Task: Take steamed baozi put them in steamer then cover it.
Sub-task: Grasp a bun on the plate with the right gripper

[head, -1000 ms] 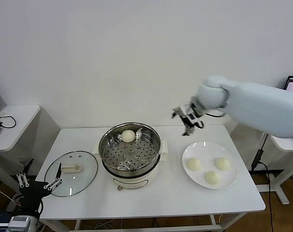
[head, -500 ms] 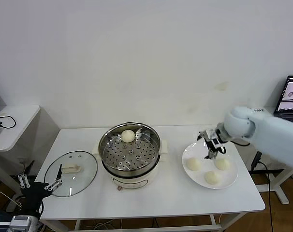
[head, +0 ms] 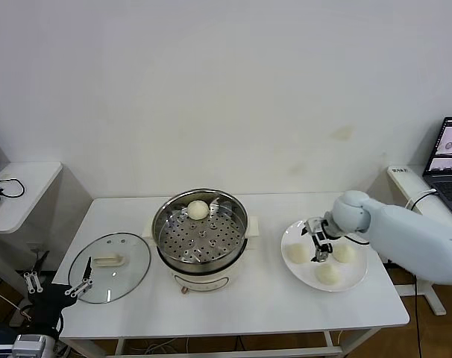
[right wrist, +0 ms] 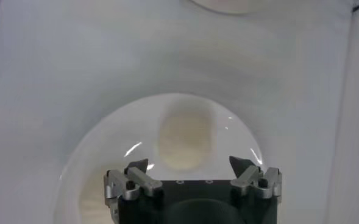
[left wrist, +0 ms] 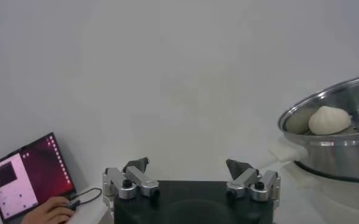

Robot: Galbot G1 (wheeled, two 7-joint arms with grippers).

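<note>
**A:** Where does everything sit on the table (head: pixel 271 298)?

**B:** The steamer (head: pixel 201 230) stands at the middle, with one steamed baozi (head: pixel 198 209) on its far side. The cover (head: pixel 110 266) lies flat on the left, near the side edge. The white plate (head: pixel 344 279) on the right carries three more buns (head: pixel 327 274).

**A:** And the arms?

**B:** The right gripper (head: pixel 320 245) hangs low over the plate, between the left bun (head: pixel 296 253) and the far-right one (head: pixel 344 253). Its wrist view shows the fingers (right wrist: pixel 136 169) spread wide, empty, with a bun (right wrist: pixel 185 141) below them. The left gripper (left wrist: pixel 190 174) is parked off the table's near-left corner, jaws wide apart, holding nothing.
</note>
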